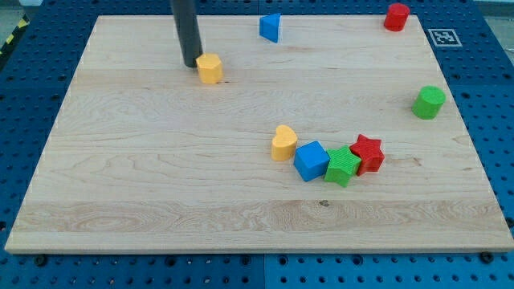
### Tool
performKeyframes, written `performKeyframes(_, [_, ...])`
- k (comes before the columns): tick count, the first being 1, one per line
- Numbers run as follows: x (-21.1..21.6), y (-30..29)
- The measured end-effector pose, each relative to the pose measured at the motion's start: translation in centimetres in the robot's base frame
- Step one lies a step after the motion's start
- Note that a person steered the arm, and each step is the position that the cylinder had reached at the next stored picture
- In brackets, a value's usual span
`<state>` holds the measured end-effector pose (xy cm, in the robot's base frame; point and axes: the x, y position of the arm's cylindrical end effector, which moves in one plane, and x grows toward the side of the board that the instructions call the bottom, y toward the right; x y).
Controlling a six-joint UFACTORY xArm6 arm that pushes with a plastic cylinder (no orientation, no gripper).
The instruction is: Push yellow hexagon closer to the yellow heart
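Note:
The yellow hexagon (210, 68) lies in the upper left-middle of the wooden board (161, 160). My tip (193, 63) stands right against the hexagon's left side, touching or nearly touching it. The yellow heart (283, 143) sits near the board's middle, down and to the right of the hexagon, well apart from it. The dark rod runs up out of the view's top.
A blue cube (312, 160), a green block (343, 165) and a red star (368, 153) form a row touching right of the heart. A blue triangular block (271, 26) and a red cylinder (396, 16) sit along the top. A green cylinder (429, 102) is at the right.

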<state>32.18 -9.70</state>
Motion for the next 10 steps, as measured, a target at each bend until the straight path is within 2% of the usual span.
performKeyframes(2, [0.0, 5.1])
performKeyframes(3, [3.0, 6.1])
performKeyframes(5, [3.8, 4.8])
performKeyframes(8, [7.5, 7.4])
performKeyframes(10, [6.7, 3.7])
